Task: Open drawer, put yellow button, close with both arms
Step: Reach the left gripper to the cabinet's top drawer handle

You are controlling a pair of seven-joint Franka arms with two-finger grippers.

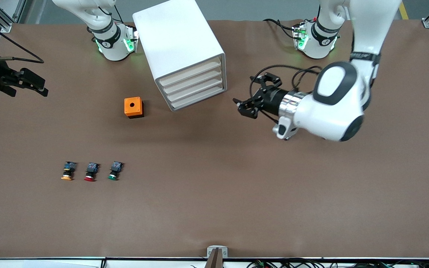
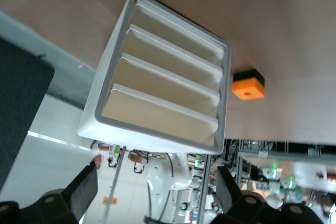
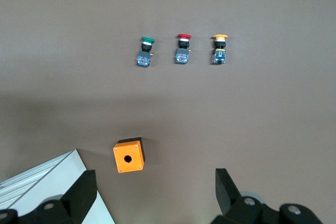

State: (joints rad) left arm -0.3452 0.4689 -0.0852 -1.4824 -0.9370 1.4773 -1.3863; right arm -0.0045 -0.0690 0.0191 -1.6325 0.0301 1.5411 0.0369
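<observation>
The white cabinet [image 1: 179, 41] stands near the robots' bases, and all four of its cream-fronted drawers [image 1: 194, 83] are shut. My left gripper [image 1: 245, 106] is open and empty in front of the drawers, a short way off. The left wrist view shows the drawer fronts [image 2: 163, 98] past the open left gripper [image 2: 156, 192]. The yellow button [image 1: 67, 172] lies on the table toward the right arm's end, nearer the front camera. My right gripper [image 1: 43, 86] is open and empty, high over the right arm's end of the table. The right wrist view shows the yellow button [image 3: 219, 50] past the open right gripper [image 3: 155, 190].
A red-capped button [image 1: 91, 172] and a green-capped button [image 1: 114, 171] lie in a row beside the yellow one. A small orange box with a round hole [image 1: 133, 107] sits beside the cabinet. The brown table [image 1: 237, 186] spreads wide.
</observation>
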